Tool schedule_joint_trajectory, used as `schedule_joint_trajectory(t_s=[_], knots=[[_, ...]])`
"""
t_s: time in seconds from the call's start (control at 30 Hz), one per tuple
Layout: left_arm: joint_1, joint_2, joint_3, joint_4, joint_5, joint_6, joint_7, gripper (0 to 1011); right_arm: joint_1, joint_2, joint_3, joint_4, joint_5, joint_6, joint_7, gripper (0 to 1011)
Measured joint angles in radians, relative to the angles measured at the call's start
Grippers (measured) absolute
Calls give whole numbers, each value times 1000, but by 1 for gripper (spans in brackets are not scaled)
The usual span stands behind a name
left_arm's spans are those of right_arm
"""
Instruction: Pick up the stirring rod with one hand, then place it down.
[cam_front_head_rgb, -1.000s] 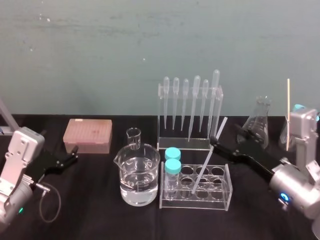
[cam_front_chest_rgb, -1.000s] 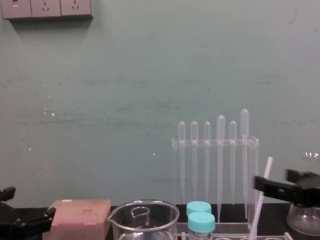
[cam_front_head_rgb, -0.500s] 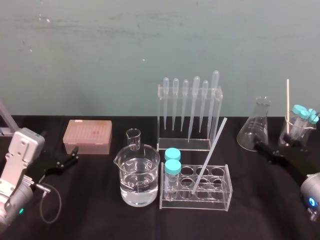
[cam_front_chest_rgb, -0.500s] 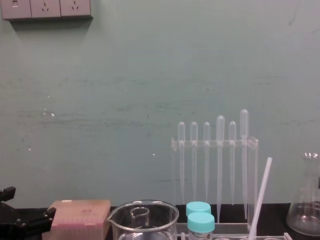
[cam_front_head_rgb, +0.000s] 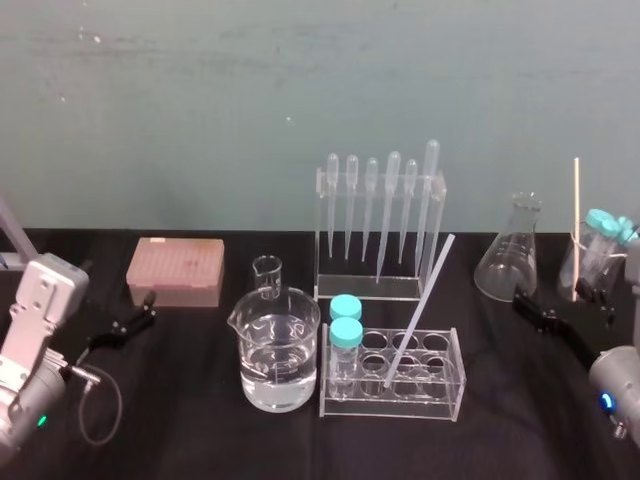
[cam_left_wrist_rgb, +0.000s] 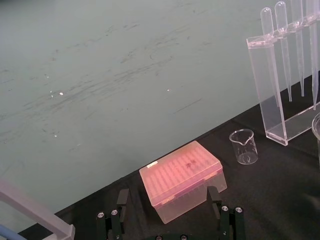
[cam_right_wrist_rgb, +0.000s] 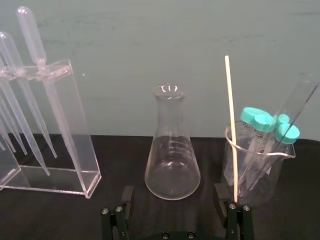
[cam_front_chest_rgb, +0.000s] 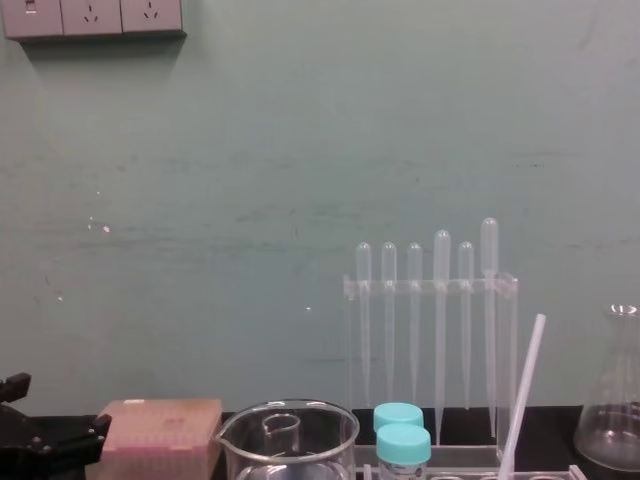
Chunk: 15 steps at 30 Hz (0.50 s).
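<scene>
Stirring rod (cam_front_head_rgb: 418, 310): head view, leans in test-tube rack (cam_front_head_rgb: 392, 405) mid-table w/ low end in a well, which props it. Right gripper (cam_front_head_rgb: 556, 308) apart at right, near flask (cam_front_head_rgb: 512, 255); left gripper (cam_front_head_rgb: 148, 310) parked at left. Wrist views: both grippers' jaws wide, empty. Chest view: rod tilted, nothing touching, prob. already set down.

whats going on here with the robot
Nothing is held right now. The stirring rod leans in the test tube rack. The right gripper sits open near the flask, clear of the rod. The left gripper is parked open by the pink tip box.
</scene>
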Motion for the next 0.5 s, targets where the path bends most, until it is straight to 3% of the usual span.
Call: schedule_joint_trajectory(t_s=[0.5], knots=[[0, 0, 0, 0, 0, 0, 0, 1000, -4, 4, 1, -9, 7, 1, 3, 1003]])
